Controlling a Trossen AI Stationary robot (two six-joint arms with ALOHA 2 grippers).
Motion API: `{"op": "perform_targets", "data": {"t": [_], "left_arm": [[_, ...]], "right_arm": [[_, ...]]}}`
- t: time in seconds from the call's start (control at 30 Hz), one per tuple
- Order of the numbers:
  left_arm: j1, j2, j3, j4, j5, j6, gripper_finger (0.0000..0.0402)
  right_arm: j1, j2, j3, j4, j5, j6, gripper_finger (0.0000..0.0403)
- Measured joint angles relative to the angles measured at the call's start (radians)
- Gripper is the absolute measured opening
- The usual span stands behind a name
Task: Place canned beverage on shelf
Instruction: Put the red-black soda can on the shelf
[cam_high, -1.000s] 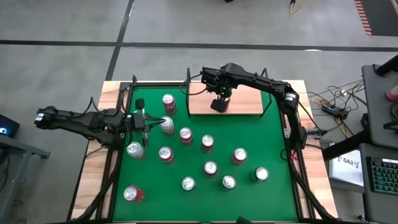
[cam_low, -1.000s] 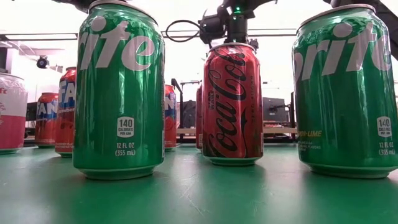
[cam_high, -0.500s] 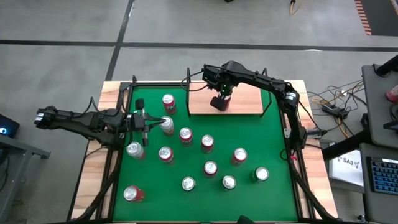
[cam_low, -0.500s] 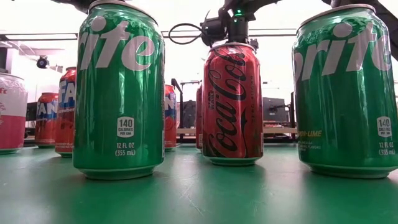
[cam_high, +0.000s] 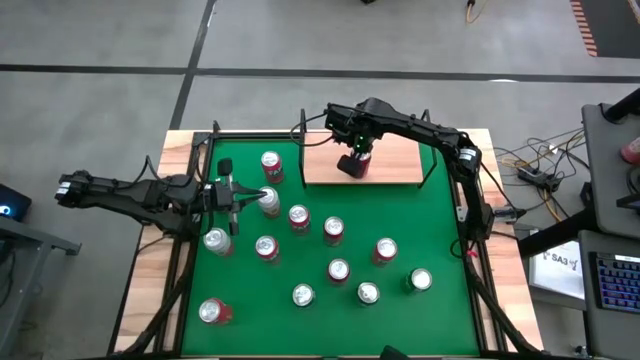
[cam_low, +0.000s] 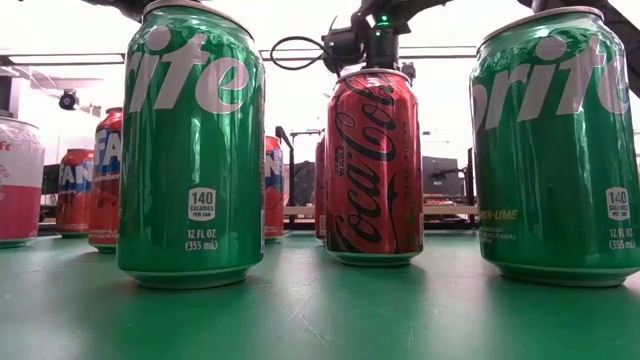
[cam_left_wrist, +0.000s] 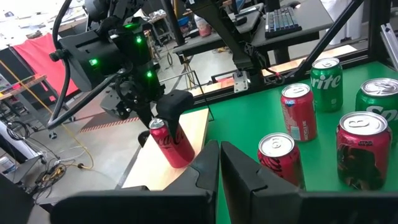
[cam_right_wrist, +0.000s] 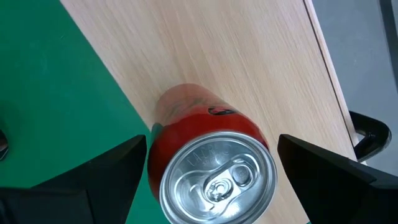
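Note:
A red canned beverage (cam_right_wrist: 214, 174) stands upright with its base on the shelf (cam_high: 390, 160), a tan board at the table's far side. It stands near the board's near edge, left of the middle (cam_high: 351, 166). My right gripper (cam_right_wrist: 212, 140) points steeply down over it. It is open, with one finger on either side of the can's upper part and a sliver of wood showing beside the fingertip (cam_right_wrist: 292, 152). The left wrist view shows the can (cam_left_wrist: 171, 146) under that gripper. My left gripper (cam_left_wrist: 219, 162) waits shut and empty over the table's left side (cam_high: 240, 195).
Several cans stand on the green felt (cam_high: 400, 220), one (cam_high: 268, 200) just in front of my left gripper. Two green cans (cam_low: 190, 140) (cam_low: 555, 150) and a red one (cam_low: 375, 165) stand near the low camera. Black uprights (cam_high: 303, 150) (cam_high: 430, 165) flank the shelf.

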Motion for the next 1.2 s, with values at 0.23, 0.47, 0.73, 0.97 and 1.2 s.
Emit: {"op": "perform_targets", "data": {"t": [0.23,0.47,0.73,0.97,1.2], "left_arm": [[0.000,0.000,0.000,0.000,0.000,0.000,0.0000],[0.000,0.000,0.000,0.000,0.000,-0.003,0.0000],[0.000,0.000,0.000,0.000,0.000,-0.004,0.0000],[0.000,0.000,0.000,-0.001,0.000,-0.007,0.0000],[0.000,0.000,0.000,-0.030,0.001,-0.050,0.0000]], "right_arm": [[0.000,-0.001,0.000,0.000,0.007,0.011,0.0354],[0.000,-0.015,0.021,-0.002,0.007,0.019,0.0354],[0.000,-0.015,0.092,0.002,0.008,0.022,0.0354],[0.002,-0.015,0.172,0.016,0.000,0.041,0.0354],[0.050,-0.052,0.237,-0.019,-0.050,0.030,0.0341]]}}
